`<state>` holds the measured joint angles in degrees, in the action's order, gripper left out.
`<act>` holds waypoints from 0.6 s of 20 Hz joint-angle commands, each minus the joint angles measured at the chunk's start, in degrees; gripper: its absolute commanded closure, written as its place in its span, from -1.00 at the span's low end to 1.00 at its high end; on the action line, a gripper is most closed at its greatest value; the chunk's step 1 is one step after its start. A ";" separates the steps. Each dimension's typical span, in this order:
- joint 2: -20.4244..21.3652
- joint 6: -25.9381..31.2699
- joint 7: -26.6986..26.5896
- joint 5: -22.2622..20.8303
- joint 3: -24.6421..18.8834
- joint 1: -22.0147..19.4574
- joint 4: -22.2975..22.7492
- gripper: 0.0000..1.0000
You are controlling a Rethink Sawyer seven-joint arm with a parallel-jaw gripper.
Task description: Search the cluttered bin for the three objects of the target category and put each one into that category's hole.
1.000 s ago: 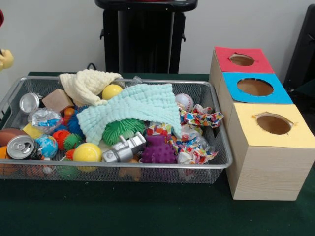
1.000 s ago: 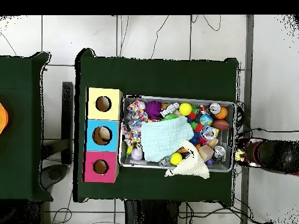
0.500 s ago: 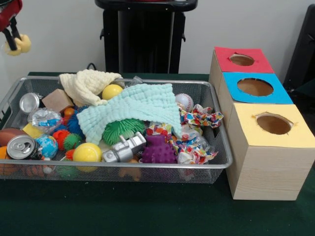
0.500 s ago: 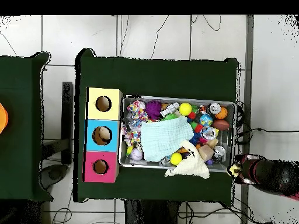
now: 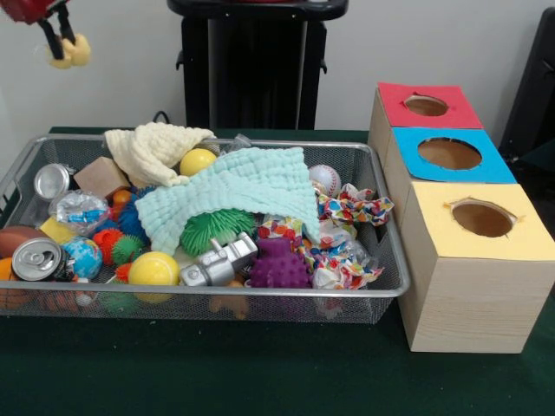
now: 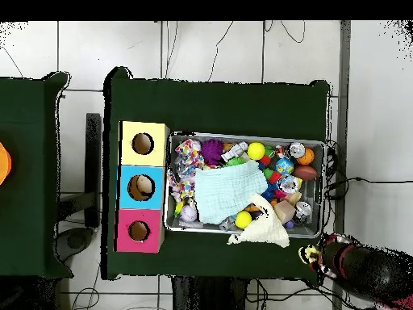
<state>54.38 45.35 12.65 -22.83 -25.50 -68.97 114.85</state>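
Overhead, claw (image 5: 68, 50) state unclear; crinkled mint cloth (image 5: 234, 186) drapes wire-mesh bin (image 5: 381, 260).

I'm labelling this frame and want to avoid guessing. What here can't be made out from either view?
- What lies beneath the mint cloth and cream cloth: both views, covered by the cloths.
- Inside of the red box, blue box and yellow box: front view, only tan inner walls show.
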 commanded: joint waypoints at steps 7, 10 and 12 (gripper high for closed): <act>17.30 -11.15 32.15 13.37 16.00 9.33 22.17 1.00; 18.81 -13.97 34.66 16.31 17.99 11.83 26.15 1.00; 18.19 -17.19 36.19 17.74 18.61 13.21 28.25 1.00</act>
<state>68.88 37.12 26.67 -11.20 -12.63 -58.81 130.91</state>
